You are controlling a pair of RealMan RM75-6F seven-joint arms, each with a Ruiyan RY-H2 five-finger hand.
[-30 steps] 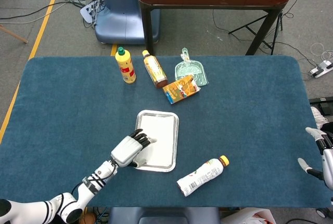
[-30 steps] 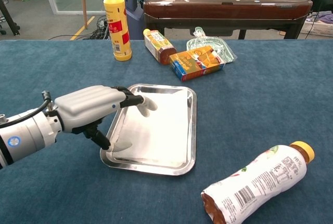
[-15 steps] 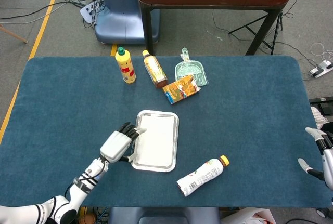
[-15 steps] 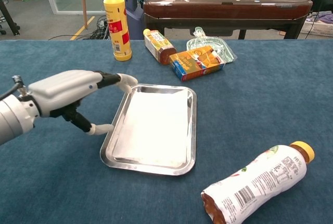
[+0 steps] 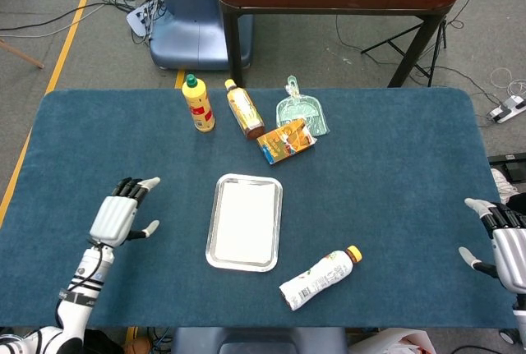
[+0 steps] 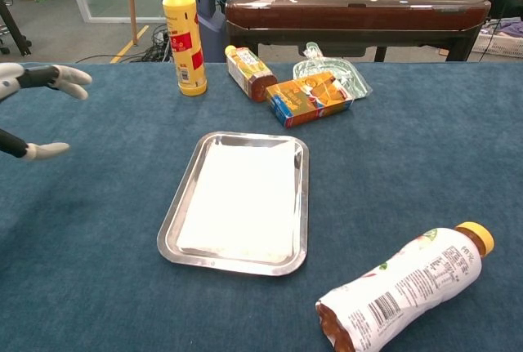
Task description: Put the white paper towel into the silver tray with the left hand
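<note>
Two hands visible, both empty. Left hand [image 5: 122,209] hovers over bare cloth with fingers spread, thumb apart, holding nothing; forearm runs off toward 7 o'clock. Right hand [image 5: 503,241] sits at the table's edge, fingers apart. White paper towel [image 5: 244,221] lies flat inside the silver tray [image 5: 215,199], at 3 o'clock from the left hand, well apart from it. Plastic bottle [image 5: 318,278] lies on its side at 5 o'clock of the tray. Yellow bottle [image 5: 198,104], brown bottle [image 5: 244,110], orange carton [image 5: 286,141] and green dustpan [image 5: 302,112] cluster at the tray's 12 o'clock.
</note>
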